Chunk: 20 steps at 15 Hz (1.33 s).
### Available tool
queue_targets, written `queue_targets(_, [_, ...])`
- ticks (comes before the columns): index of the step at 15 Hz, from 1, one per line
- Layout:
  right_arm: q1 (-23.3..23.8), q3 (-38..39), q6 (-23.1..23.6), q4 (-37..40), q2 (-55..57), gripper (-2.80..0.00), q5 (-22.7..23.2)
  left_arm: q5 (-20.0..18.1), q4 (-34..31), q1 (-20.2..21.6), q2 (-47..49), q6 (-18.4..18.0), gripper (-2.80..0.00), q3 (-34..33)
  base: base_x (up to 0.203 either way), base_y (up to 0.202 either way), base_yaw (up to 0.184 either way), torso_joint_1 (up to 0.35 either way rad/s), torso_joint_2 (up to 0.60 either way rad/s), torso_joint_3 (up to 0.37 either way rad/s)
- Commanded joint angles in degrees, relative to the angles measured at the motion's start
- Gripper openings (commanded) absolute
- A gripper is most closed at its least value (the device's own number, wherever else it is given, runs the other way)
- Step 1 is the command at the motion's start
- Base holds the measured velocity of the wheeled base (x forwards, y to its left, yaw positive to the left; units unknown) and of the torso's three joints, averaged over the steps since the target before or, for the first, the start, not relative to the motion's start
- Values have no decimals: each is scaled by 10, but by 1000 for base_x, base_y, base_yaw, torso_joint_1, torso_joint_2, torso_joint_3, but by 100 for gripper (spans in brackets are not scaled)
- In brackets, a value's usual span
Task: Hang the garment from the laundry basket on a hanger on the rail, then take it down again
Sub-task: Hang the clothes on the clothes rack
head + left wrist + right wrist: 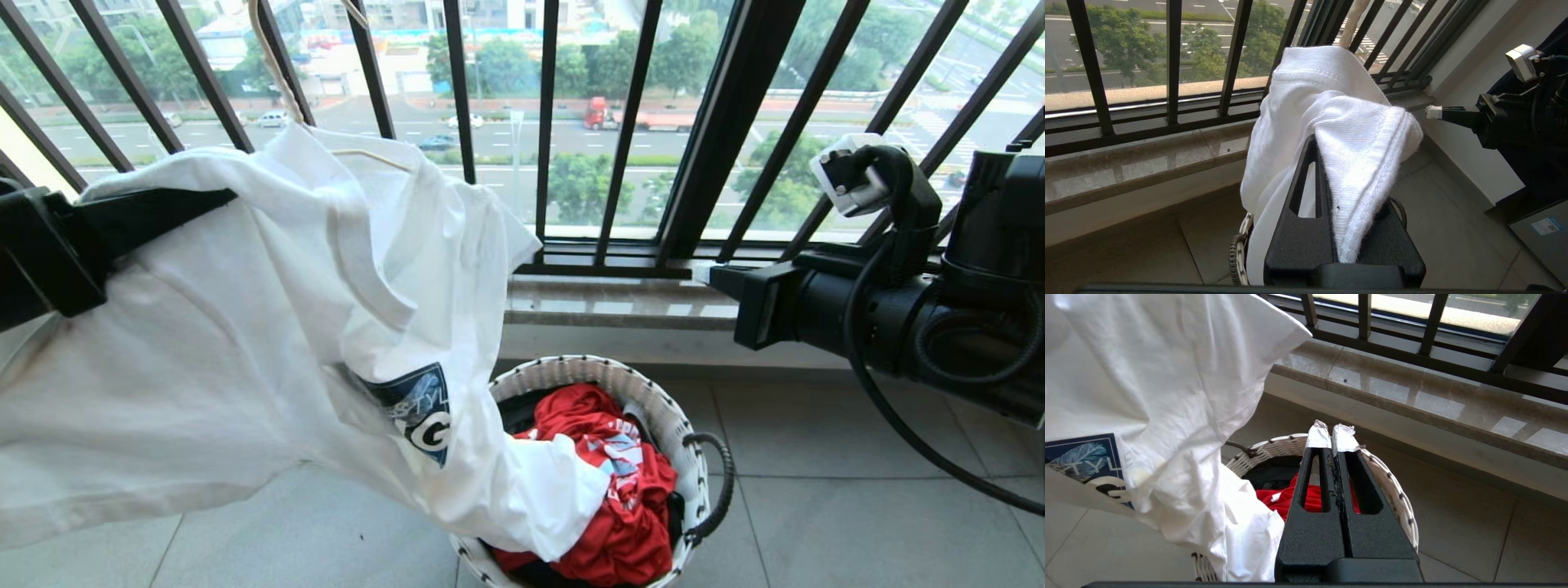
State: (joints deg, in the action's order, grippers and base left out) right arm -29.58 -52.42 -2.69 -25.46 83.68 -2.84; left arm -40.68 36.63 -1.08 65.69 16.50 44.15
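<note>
Left gripper [1347,171], matte black w/ slotted fingers, is clamped on a ribbed hem fold of the T-shirt [245,327]. In the head view it enters at the left edge, mid-height. The shirt is thin white cotton, creased, and fills the left half of the frame. Its lower end drapes into the basket [653,400] at bottom center. The dark blue square print w/ white letters sits folded near frame center.

The hanger [282,73], a thin cream wire, runs from the upper left of the frame down into the shirt's collar area.

Basket: round, white woven wall w/ dark flecks, dark loop handle on its right side. Inside lie a crumpled red garment [620,490] and some black fabric.

Right gripper [1333,435] sits at mid-right of the head view, level, near the window sill. Its fingers are pressed together, tips wrapped in silvery tape, nothing held.

Floor: pale grey tiles. Behind: black vertical window bars [624,122].
</note>
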Motion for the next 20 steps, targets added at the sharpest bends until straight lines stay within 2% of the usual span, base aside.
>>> queue_targets(1, [11, 1, 0, -4, 1, -280, -1, -2, 4, 0, -15, 1, -280, -19, 0, 0, 0, 0, 0, 0])
queue_targets(6, [20, 4, 3, -5, -2, -280, -1, -3, 7, -1, -9, 1, -280, -28, 0, 0, 0, 0, -12, -11])
queue_targets(10, [20, 6, 4, -4, -14, -280, -1, -4, 7, -1, -24, 6, -280, -30, 0, 0, 0, 35, -212, -289])
queue_targets(13, [20, 5, 5, -5, -20, -280, -1, -4, 12, -2, -60, 32, -280, -42, 0, 0, 0, 91, -564, -336])
queue_targets(20, [19, 6, 5, -4, -29, -280, 0, -5, 14, -12, -82, 33, -280, -49, 0, 0, 0, 145, -469, -321])
